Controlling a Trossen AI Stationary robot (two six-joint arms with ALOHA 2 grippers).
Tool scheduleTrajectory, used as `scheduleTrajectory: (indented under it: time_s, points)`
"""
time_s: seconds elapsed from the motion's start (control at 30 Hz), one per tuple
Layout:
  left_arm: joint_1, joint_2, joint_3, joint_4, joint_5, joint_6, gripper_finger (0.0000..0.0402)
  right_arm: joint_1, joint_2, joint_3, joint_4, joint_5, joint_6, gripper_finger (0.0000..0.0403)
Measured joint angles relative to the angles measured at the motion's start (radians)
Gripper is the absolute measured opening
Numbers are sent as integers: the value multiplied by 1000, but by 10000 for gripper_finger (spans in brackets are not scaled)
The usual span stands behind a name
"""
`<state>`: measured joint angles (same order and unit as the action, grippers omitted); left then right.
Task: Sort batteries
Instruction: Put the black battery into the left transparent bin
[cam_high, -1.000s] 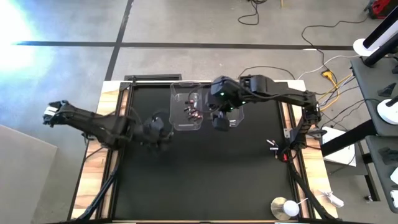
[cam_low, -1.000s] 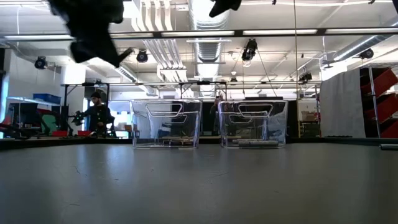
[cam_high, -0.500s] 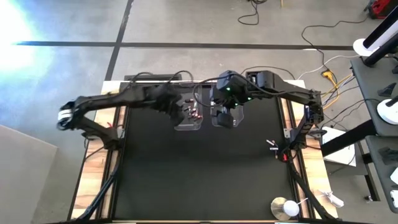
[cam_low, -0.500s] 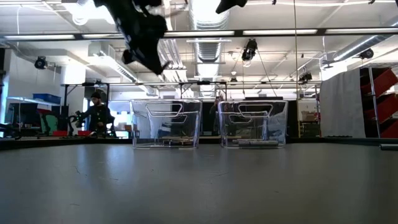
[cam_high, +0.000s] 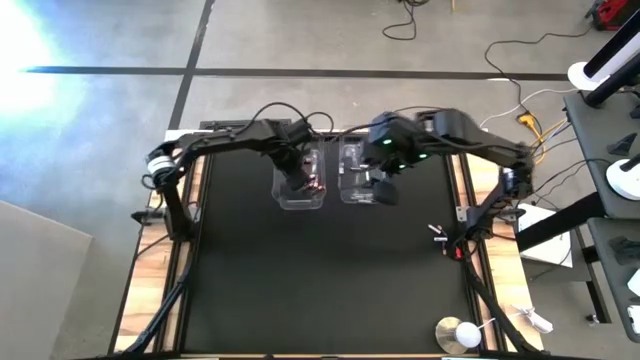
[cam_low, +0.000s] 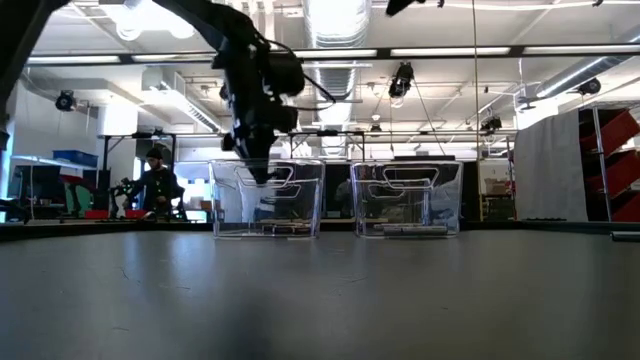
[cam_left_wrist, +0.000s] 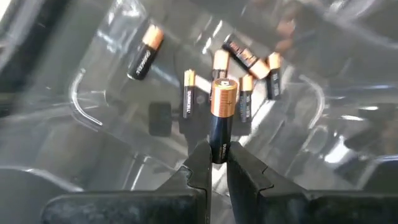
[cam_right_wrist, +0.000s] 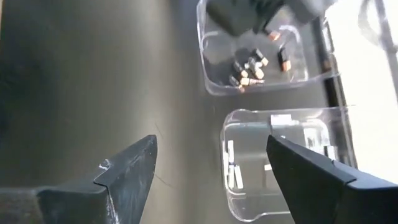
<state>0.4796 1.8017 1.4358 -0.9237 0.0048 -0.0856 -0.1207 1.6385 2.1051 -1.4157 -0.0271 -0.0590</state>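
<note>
Overhead, the left gripper (cam_high: 297, 180) hangs over the left clear plastic rectangular tub (cam_high: 300, 196), while the right gripper (cam_high: 378, 188) sits just beside the right clear plastic tub (cam_high: 352, 170), both tubs standing at the far side of the black bench (cam_high: 320, 280). Only the left wrist view shows what the left jaws are clamped on: one black cylindrical battery with a copper-coloured end (cam_left_wrist: 221, 115), held upright above the tub. Below it lie about six more black-and-copper batteries (cam_left_wrist: 144, 55) on the tub floor (some overlap, so the count is rough). From the right wrist view, the right jaws stand wide apart and empty, and the other tub holds several pale silver batteries (cam_right_wrist: 232, 175). At bench level, a person (cam_low: 155, 182) shows far behind.
</note>
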Motion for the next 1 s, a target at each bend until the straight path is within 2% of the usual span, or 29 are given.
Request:
scheduleTrajectory:
  time_s: [0.2,0.43,0.77,1.0]
  points:
    - [-5,88,15,-3,8,55,14,-18,-119,-48,67,0,18,298]
    - [-6,136,25,1,8,137,14,-24,-197,-113,90,3,74,294]
    - [-13,179,29,-2,8,217,14,-24,-226,-267,164,7,93,297]
    - [-24,260,116,-39,6,254,14,-24,-221,-295,191,7,105,285]
